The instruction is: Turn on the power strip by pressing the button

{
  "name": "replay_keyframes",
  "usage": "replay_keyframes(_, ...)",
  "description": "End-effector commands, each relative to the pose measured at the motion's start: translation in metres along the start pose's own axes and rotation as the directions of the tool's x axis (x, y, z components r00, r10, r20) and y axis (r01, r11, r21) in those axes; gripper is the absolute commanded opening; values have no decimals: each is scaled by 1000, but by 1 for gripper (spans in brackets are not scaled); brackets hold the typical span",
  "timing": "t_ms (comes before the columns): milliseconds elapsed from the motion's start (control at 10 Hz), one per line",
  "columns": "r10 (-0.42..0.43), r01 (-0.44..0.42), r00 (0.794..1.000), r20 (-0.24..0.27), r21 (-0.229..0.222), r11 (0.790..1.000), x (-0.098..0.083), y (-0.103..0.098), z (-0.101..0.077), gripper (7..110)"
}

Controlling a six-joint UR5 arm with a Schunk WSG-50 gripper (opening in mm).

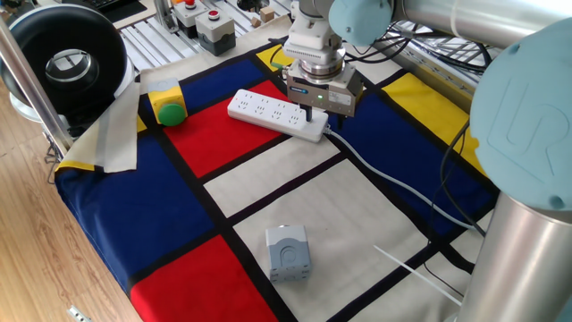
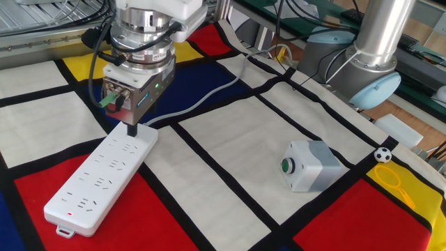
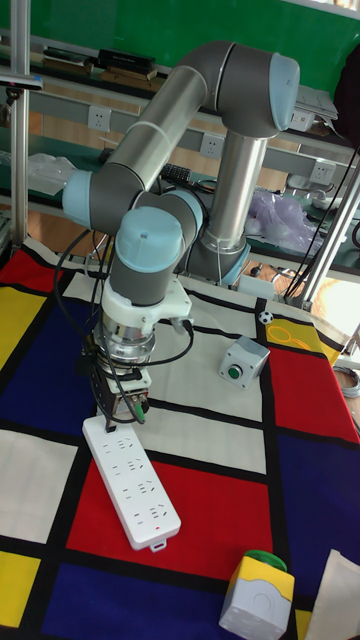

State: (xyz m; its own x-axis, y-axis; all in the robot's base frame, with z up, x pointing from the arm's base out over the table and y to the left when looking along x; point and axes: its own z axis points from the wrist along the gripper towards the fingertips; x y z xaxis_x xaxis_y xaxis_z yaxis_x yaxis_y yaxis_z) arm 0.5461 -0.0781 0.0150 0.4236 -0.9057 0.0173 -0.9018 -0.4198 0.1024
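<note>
- Colour-block cloth in red, blue, yellow and white covers the table [image 2: 230, 132]; in the other fixed view the power strip [image 2: 101, 178] lies slanted over a red panel and a white one, running from about 7 o'clock up to 1 o'clock.
- At that 1 o'clock end, where the thin white cable [image 2: 198, 101] leaves, the tool [image 2: 132, 130] stands upright with one dark tip down on the strip's face.
- The button itself is hidden under that tip, so I cannot confirm the tip is centred on it.
- The tool's fingers are spread; two dark tips show in one view.
- A small red dot shows near the strip's 7 o'clock end, possibly an indicator, though it is too small to be sure.
- Risk: a push off the button's centre would land on bare plastic and switch nothing.
- Risk: the strip is light and lies loose on cloth, so a slanted push could slide or tip it.
- Risk: lifting away sideways could snag the cable just beside the tip and drag the strip.
- Risk: a second press would likely toggle it back off.
- The grey box [image 2: 311, 165] with a green button sits well apart at 3 o'clock and is no hazard.
</note>
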Motion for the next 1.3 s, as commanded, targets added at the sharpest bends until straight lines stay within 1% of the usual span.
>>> replay_keyframes(0,8,-8,1000,6,6,1000,-1,-1,0,66)
replay_keyframes(1200,6,-6,1000,8,0,1000,-1,-1,0,66)
